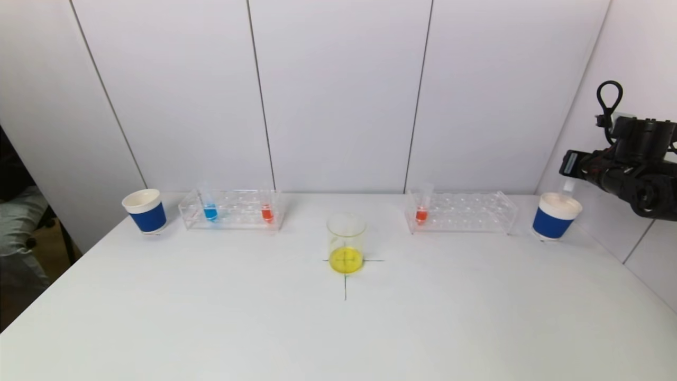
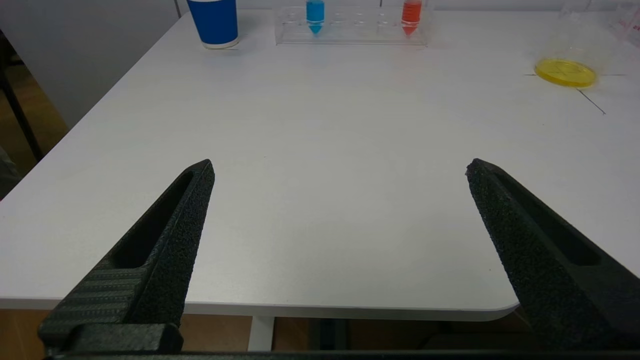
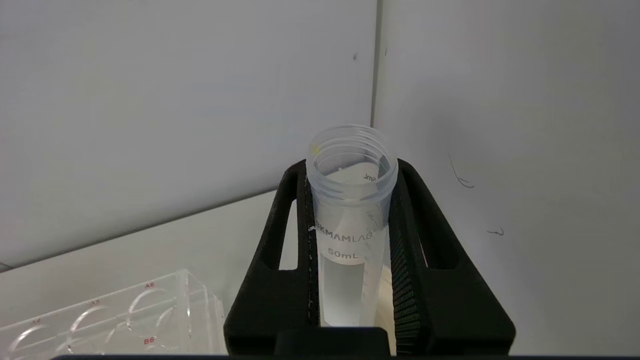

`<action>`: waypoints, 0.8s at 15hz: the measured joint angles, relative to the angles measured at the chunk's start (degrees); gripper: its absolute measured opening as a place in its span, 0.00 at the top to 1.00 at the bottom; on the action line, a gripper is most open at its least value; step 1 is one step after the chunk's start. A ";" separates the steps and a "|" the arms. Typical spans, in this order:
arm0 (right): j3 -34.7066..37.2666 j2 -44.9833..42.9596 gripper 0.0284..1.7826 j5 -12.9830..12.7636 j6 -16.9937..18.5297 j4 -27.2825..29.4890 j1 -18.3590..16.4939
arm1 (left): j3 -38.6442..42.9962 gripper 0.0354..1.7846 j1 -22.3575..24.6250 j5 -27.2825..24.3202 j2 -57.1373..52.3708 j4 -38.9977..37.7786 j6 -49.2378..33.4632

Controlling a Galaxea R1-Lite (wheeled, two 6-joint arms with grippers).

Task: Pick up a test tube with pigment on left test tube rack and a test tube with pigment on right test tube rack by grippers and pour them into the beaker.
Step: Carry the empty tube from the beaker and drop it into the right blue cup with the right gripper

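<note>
Right gripper (image 3: 350, 250) at 3 o'clock above right cup (image 1: 555, 216), fingers clamped on emptied tube (image 3: 350, 220). Beaker (image 1: 346, 243) centre bench, yellow inside. Left gripper (image 2: 340, 170) fingers spread, empty. Judged step: discarding tube; next, lower and release.

Two blue-sleeved paper cups (image 1: 145, 210) (image 1: 555, 216) flank a white table (image 1: 211, 317) bearing a pen-drawn cross (image 1: 345, 280).
</note>
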 joint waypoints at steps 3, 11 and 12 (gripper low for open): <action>2.54 0.50 0.75 0.16 -0.02 -2.95 -0.33 | 0.00 0.01 0.02 0.00 0.00 0.00 0.00; 6.70 2.06 0.75 0.44 0.99 -7.45 -0.52 | 0.00 0.01 0.00 0.00 0.00 0.00 -0.02; 6.95 2.07 0.75 0.46 0.99 -7.50 -0.55 | 0.00 0.01 0.00 0.00 0.00 0.00 0.00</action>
